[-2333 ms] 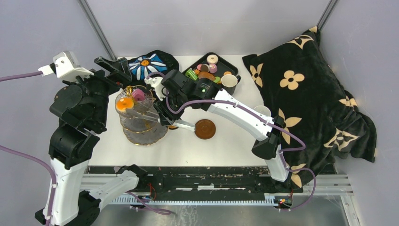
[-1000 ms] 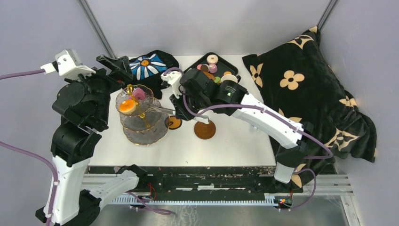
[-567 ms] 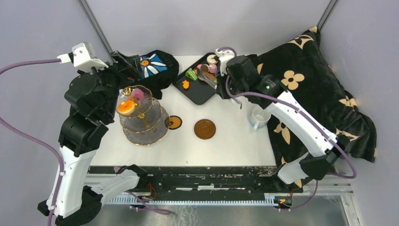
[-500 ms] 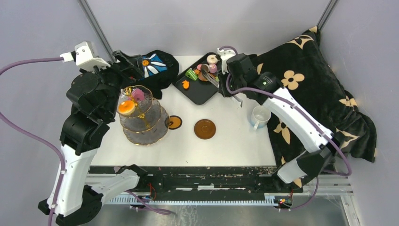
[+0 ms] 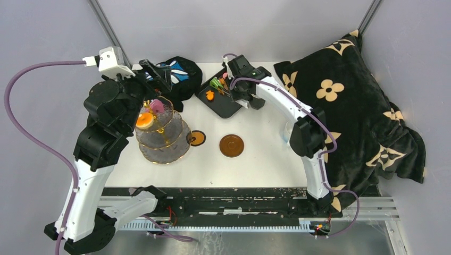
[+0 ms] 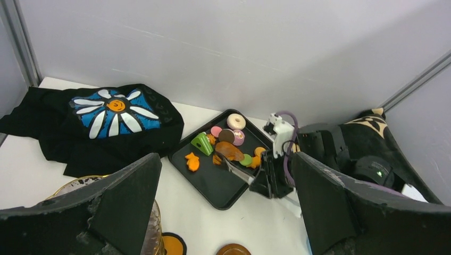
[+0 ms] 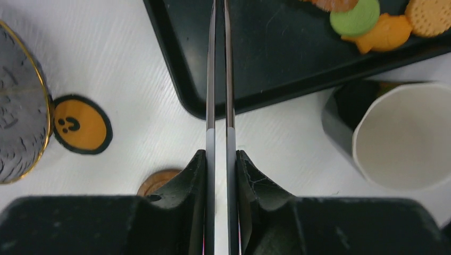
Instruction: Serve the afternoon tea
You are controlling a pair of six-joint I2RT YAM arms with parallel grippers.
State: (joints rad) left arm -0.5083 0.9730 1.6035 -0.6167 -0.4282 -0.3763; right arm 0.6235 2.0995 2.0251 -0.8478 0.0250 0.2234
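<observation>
- Far left: the left gripper hangs above the bench, fingers spread wide with nothing between them.
- Beneath that arm, the three-tier glass stand stands upright near the bench's left edge. An orange pastry and a pink pastry sit on its top tier.
- Behind the stand lies the black cloth with the blue-white flower.
- Moving right, an orange disc with a black rim lies just beside the stand's base. The brown saucer lies flat further along.
- Back centre, the black tray carries more pastries, among them a green wedge and a small orange piece.
- The right gripper hovers over the tray's edge. Its thin fingers are drawn to a narrow slit and hold nothing.
- The dark cup, white inside, stands just beside the tray.
- The white mug peeks out from behind the right arm.
- Far right, the black blanket with tan flowers is heaped up.
</observation>
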